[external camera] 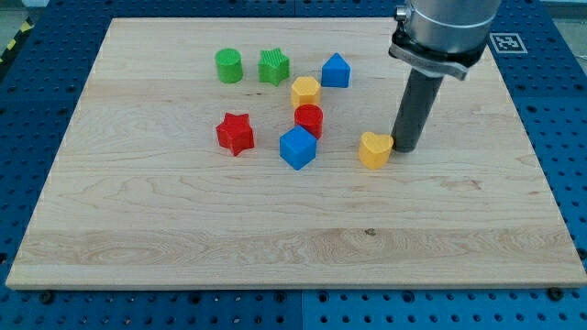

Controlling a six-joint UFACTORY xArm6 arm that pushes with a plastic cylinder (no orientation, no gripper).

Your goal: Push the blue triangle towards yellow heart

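The blue triangle sits near the view's top, right of the green star. The yellow heart lies lower and to the right, about mid-board. My tip rests on the board right beside the heart's right side, touching or nearly touching it. The tip is well below and to the right of the blue triangle.
A yellow hexagon, red cylinder and blue cube stand in a column left of the heart. A red star, green cylinder and green star lie further left. The wooden board has blue table around it.
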